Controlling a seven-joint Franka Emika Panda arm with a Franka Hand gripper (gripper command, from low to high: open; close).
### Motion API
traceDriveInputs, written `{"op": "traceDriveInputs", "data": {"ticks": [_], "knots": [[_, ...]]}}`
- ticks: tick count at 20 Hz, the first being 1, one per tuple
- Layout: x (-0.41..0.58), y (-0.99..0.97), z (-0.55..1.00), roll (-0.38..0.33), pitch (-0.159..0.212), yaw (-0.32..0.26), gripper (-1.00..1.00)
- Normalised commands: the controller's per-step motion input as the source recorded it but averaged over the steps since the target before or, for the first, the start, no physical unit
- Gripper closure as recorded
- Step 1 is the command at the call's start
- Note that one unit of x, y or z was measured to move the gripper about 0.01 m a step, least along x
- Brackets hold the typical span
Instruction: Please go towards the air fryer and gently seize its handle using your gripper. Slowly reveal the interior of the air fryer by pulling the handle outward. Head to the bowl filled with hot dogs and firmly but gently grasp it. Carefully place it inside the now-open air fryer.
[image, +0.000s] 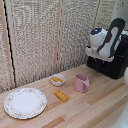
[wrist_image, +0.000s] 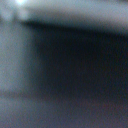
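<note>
Four small things sit on the light wooden plank tabletop, and one large appliance stands at its far right corner as the exterior view shows it; nearest the front edge, toward the exterior view's left, lies a large flat round plate with a faint patterned rim; a little farther in, near the middle of the tabletop, a rectangular orange-yellow block lies flat, apart from the plate; just beyond it and toward the exterior view's right stands an upright pink mug; beside the mug, toward the exterior view's left and slightly farther back, sits the small white round bowl with the orange-yellow hot dogs inside it, not touching the mug or the block; farthest back, at the far right corner, stands the large black glossy boxy air fryer, partly covered by the white robot arm that hangs over its top; the handle and the gripper are hidden or too unclear to pick out in the exterior view; the wrist view is a dark blur with a pale band along one edge, so I cannot tell whether the claw is spread or pressed together; a woven beige screen closes the scene behind the tabletop.
</note>
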Motion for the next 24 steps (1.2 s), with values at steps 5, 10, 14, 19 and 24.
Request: {"op": "traceDriveInputs", "data": {"ticks": [5,10,14,19,24], "knots": [[0.027,0.35,0.29,0.258,0.052,-0.13,1.0],[0.0,0.35,0.34,0.186,0.003,-0.185,1.0],[0.0,0.44,0.48,0.157,0.012,-0.13,1.0],[0.0,0.43,0.51,0.151,0.01,-0.136,1.0],[-0.003,0.35,0.57,0.141,0.0,-0.169,1.0]]}}
